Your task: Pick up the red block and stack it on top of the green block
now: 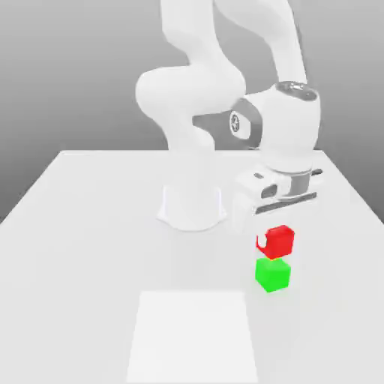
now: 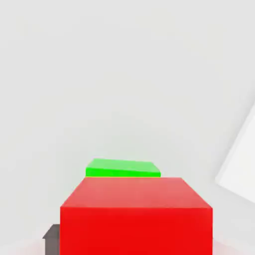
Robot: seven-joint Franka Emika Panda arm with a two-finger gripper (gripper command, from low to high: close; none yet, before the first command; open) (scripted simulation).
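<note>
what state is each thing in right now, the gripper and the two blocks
two-finger gripper: shut on the small bright red cube, pointing down
small bright red cube: held off the table, just above the green cube
small bright green cube: resting on the white table, nothing stacked on it yet

Around the green block the table lies bare on every side, with the robot's base standing well apart and the red block just above it.
</note>
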